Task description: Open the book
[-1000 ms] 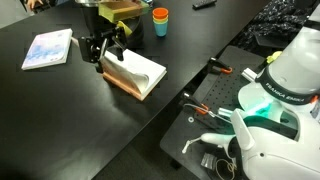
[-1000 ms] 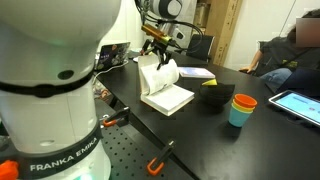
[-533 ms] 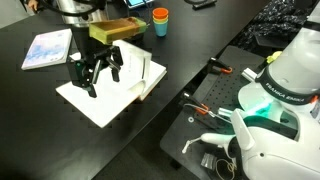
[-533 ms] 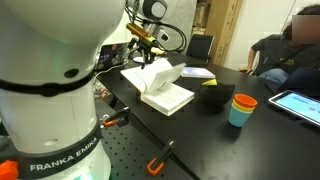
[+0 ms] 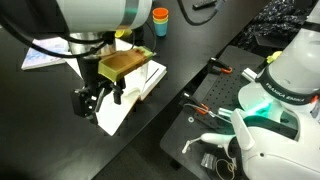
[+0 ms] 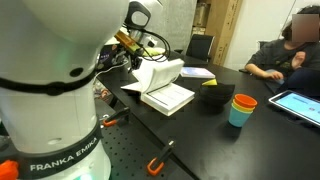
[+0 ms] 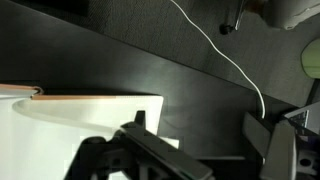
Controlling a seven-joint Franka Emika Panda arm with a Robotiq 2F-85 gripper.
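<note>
The book (image 5: pixel 143 82) lies open on the black table, white pages up, with its opened side spread toward the table's front edge. In an exterior view some leaves of the book (image 6: pixel 160 76) stand curved upright above the flat pages. My gripper (image 5: pixel 98 100) hovers over the opened side's outer edge, fingers apart and holding nothing. It also shows in an exterior view (image 6: pixel 122 60), left of the book. In the wrist view the gripper (image 7: pixel 200 140) is open over bare table, with the book's white page and red-brown edge (image 7: pixel 80 120) at the left.
A thin pale booklet (image 5: pixel 42 52) lies behind the arm. Stacked cups (image 5: pixel 160 19) (image 6: pixel 240 108), a black bowl (image 6: pixel 213 95) and a tablet (image 6: pixel 298 102) stand beyond the book. A person (image 6: pixel 285 50) sits at the far side. A white cable (image 7: pixel 225 50) crosses the table.
The book's cover has swung over and the book now lies open. My gripper has moved from the book toward the table's front edge.
</note>
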